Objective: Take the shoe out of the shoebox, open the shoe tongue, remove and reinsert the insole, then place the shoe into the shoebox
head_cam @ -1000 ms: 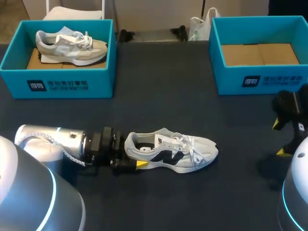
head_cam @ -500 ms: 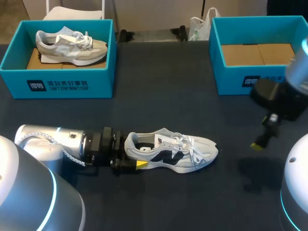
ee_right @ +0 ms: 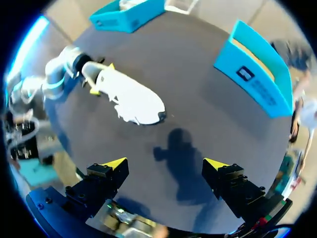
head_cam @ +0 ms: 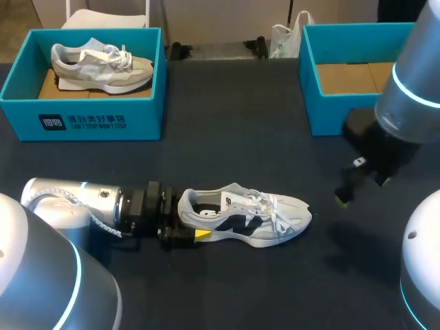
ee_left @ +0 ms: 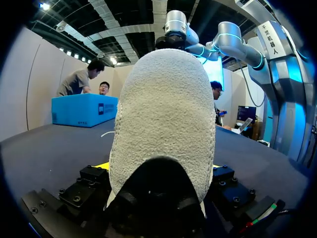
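A white and grey sneaker with a dark side logo lies on its sole on the dark table, toe pointing right. My left gripper comes in from the left, and its yellow tips press the heel from both sides. The heel fills the left wrist view between the fingers. My right gripper hangs open above the table, to the right of the toe, with nothing in it. The right wrist view looks down past the gripper at the sneaker well ahead.
A teal shoebox at the back left holds another pale sneaker. A second teal shoebox at the back right shows only its cardboard floor; my right arm partly covers it. A white bag lies beyond the far edge.
My right arm has swung in from the right edge, up over the table and leftward, closer to the sneaker's toe. The left gripper and the sneaker have not moved.
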You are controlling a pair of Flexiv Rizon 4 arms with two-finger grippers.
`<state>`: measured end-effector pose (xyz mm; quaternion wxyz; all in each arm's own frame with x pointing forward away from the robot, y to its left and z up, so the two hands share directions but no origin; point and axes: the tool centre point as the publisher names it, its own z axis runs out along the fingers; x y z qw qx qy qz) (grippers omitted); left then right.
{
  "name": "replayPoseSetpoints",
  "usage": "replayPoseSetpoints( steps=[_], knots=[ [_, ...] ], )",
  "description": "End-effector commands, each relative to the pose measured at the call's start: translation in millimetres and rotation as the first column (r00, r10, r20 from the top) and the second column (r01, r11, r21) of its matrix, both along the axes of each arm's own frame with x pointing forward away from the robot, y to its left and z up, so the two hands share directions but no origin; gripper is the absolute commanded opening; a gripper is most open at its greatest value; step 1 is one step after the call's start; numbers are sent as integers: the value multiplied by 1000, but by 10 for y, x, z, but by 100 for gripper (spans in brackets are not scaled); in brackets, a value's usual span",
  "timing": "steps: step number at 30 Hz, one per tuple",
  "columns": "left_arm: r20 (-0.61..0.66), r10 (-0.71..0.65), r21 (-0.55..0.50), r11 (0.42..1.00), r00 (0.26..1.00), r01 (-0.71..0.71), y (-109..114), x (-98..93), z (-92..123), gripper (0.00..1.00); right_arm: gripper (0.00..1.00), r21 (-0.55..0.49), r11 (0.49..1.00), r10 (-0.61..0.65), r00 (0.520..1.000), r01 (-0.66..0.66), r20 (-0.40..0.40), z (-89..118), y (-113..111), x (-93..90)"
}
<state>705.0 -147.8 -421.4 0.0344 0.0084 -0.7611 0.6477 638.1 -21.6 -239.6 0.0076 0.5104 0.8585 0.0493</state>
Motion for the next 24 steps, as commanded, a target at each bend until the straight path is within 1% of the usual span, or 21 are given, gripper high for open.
replayPoseSetpoints(
  steps=[1,2,3,4,5,7,8,20,22,24],
  knots=[
    [0,4,2,1000,1000,-4,-6,-8,3,0,100,-52,953,-300,953,298,-36,-80,311,42],
    [0,4,2,1000,1000,-4,-6,-8,3,0,100,-88,942,-327,944,323,-44,-93,379,47],
    [0,4,2,1000,1000,-4,-6,-8,3,0,100,-93,938,-338,940,333,-45,-102,464,52],
    [0,4,2,1000,1000,-4,-6,-8,3,0,100,-126,927,-362,931,353,-55,-108,540,59],
    [0,4,2,1000,1000,-4,-6,-8,3,0,100,-182,905,-400,915,385,-49,-112,625,67],
    [0,4,2,1000,1000,-4,-6,-8,3,0,100,-181,888,-438,897,423,-55,-132,802,83],
    [0,4,2,1000,1000,-4,-6,-8,3,0,100,-209,890,-422,905,405,-46,-158,940,114],
    [0,4,2,1000,1000,-4,-6,-8,3,0,100,-209,890,-422,905,405,-46,-158,940,114],
    [0,4,2,1000,1000,-4,-6,-8,3,0,100,-265,869,-443,895,417,-43,-205,1122,162],
    [0,4,2,1000,1000,-4,-6,-8,3,0,100,-262,859,-464,886,440,-30,-255,1258,189]
  ],
)
